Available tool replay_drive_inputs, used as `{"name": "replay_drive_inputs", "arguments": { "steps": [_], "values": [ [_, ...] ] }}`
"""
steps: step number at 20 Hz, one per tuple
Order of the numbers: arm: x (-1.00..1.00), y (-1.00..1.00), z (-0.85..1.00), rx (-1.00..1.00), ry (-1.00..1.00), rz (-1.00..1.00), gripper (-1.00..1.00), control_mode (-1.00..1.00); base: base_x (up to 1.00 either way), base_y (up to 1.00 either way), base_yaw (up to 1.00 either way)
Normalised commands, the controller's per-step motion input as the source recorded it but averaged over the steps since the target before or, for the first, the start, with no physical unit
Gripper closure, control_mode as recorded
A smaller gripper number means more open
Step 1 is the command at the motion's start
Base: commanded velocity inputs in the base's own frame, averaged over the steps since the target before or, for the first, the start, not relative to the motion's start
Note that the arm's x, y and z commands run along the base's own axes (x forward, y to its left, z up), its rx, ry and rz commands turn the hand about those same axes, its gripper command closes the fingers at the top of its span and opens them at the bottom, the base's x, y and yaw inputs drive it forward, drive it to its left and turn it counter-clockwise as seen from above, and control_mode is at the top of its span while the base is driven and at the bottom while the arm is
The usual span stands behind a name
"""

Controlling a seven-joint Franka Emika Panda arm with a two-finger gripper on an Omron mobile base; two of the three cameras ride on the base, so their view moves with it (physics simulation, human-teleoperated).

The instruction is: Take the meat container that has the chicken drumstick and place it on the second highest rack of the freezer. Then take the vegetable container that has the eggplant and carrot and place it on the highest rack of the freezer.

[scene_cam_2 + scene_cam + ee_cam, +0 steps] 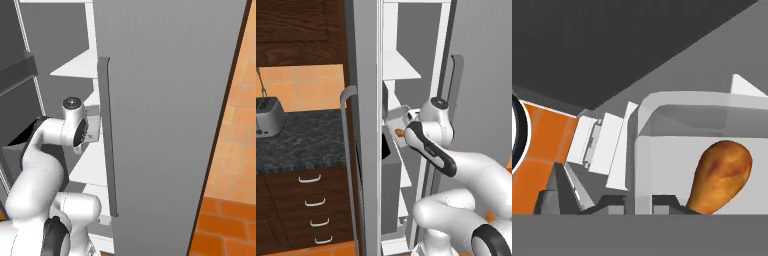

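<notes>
Low in the hand view, pincer [638,201] pinches the container [662,150] wall; a thin grip could tip the drumstick [722,175] out.

A glossy white arm [466,170] of rounded segments with black bands at its joints.
</notes>
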Motion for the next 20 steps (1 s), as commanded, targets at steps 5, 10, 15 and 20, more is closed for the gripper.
{"name": "replay_drive_inputs", "arguments": {
  "steps": [5,10,15,20],
  "values": [
    [0.51,0.07,0.01,0.0,0.0,0.0,1.0,-1.0,0.0,0.0,0.0],
    [0.61,0.09,0.05,0.0,0.0,0.0,1.0,-1.0,0.0,0.0,0.0],
    [0.58,0.14,0.0,-0.01,0.0,0.0,1.0,-1.0,0.0,0.0,0.0],
    [0.55,0.14,-0.02,-0.02,0.0,-0.03,1.0,-1.0,0.0,0.0,0.0]
  ]
}}
